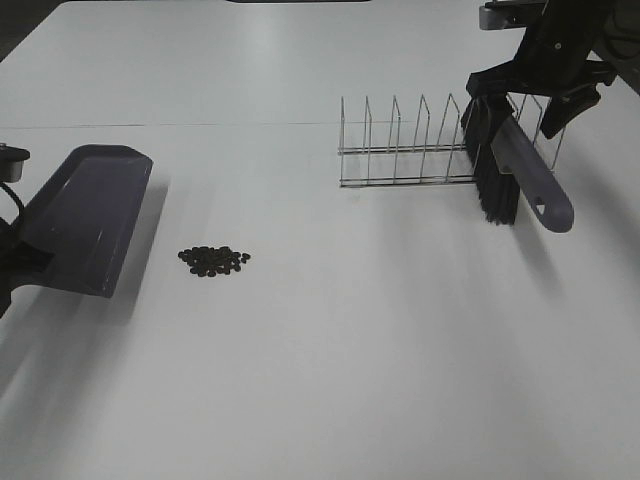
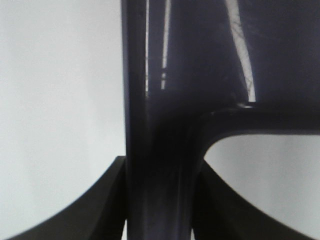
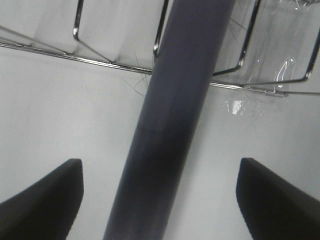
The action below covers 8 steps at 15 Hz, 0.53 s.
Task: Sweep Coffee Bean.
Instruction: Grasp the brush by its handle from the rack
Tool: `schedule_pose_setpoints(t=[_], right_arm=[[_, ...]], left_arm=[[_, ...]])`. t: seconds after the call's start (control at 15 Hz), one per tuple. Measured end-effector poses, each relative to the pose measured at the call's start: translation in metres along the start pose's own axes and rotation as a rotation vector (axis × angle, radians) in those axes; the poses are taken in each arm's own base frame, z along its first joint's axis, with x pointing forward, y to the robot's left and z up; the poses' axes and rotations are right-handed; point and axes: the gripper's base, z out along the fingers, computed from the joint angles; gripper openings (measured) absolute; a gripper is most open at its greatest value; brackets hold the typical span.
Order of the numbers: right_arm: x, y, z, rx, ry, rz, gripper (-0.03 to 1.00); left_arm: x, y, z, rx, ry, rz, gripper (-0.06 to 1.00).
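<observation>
The coffee beans (image 1: 213, 261) lie in a small dark cluster on the white table, left of centre. A dark purple dustpan (image 1: 88, 215) rests tilted to their left, its open edge toward them. My left gripper (image 1: 12, 262) is shut on the dustpan's handle (image 2: 160, 150); in the left wrist view the gripper (image 2: 160, 167) has both fingers pressed against it. A brush (image 1: 528, 170) with black bristles and a purple handle leans at the right end of the wire rack (image 1: 405, 150). My right gripper (image 1: 530, 95) is open, its fingers wide apart on either side of the brush handle (image 3: 175, 100) without touching it.
The wire rack has several upright dividers and stands at the back right, also seen in the right wrist view (image 3: 100, 60). The table (image 1: 330, 380) is plain white, with a faint seam running across the back.
</observation>
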Motion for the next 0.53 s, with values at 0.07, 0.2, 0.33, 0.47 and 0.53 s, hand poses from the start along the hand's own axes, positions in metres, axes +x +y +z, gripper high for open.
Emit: schedule_pose_setpoints(t=[0.07,0.2,0.33,0.47,0.53], right_arm=[[-0.0016,-0.0005,0.0049,0.002,-0.010,0.000,0.73],[-0.0041,-0.0011,0.0137,0.003,-0.026,0.002,0.72],[-0.0055,-0.0013,0.0146,0.004,-0.041,0.002,0.69],[-0.0063,-0.0014,0.0146,0.006,-0.049,0.002,0.63],[-0.0063,-0.0014,0.0146,0.005,-0.049,0.008,0.61]], left_arm=[[-0.0004,-0.0001,0.0000,0.001,-0.004,0.000,0.33],[-0.0012,-0.0003,0.0000,0.003,-0.013,0.000,0.33],[-0.0015,-0.0003,0.0000,0.004,-0.017,0.000,0.33],[-0.0016,-0.0004,0.0000,0.004,-0.018,0.000,0.33],[-0.0017,-0.0004,0.0000,0.004,-0.019,0.000,0.33]])
